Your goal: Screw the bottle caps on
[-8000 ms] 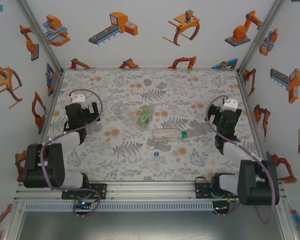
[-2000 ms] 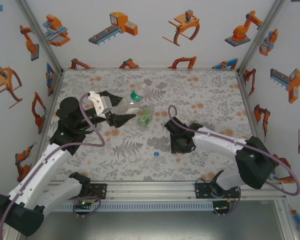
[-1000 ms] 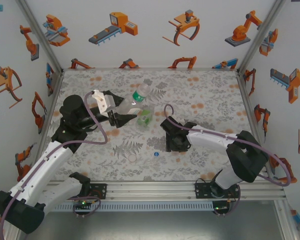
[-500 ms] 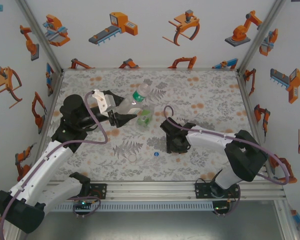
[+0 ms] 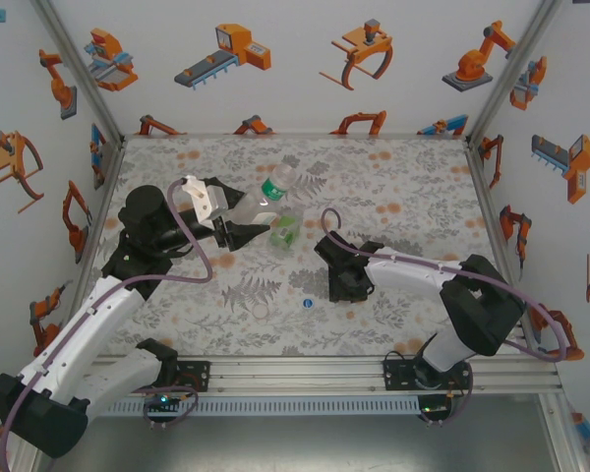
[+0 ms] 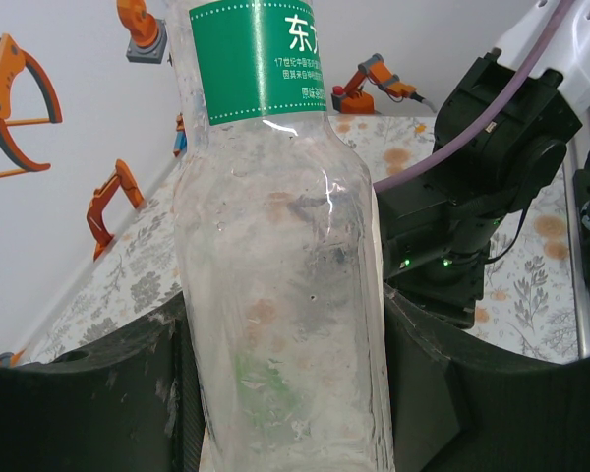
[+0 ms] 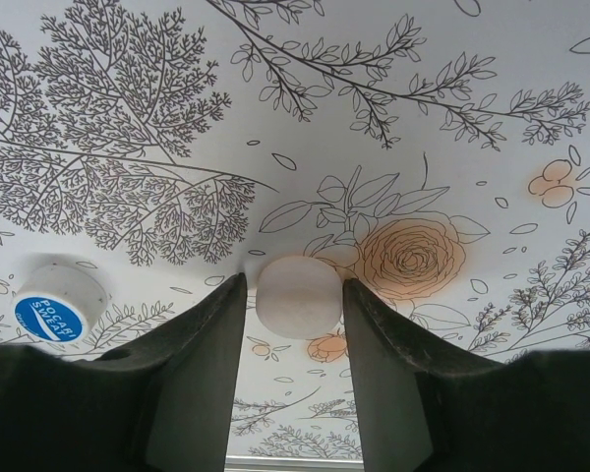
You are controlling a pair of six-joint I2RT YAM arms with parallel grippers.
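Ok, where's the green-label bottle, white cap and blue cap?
Clear plastic green-label bottle (image 6: 280,295), left wrist view, body.
Round white plastic cap (image 7: 298,295), right wrist view, top.
Round blue-topped cap (image 7: 49,317), right wrist view, top.

The held bottle (image 5: 259,202) hangs at 10 o'clock of the centre of the mat (image 5: 393,187), with a second bottle (image 5: 285,233) near its 5 o'clock. One cap (image 7: 298,295) lies between the fingers of the right gripper (image 7: 293,283), and another cap (image 7: 57,305) lies near its 9 o'clock.
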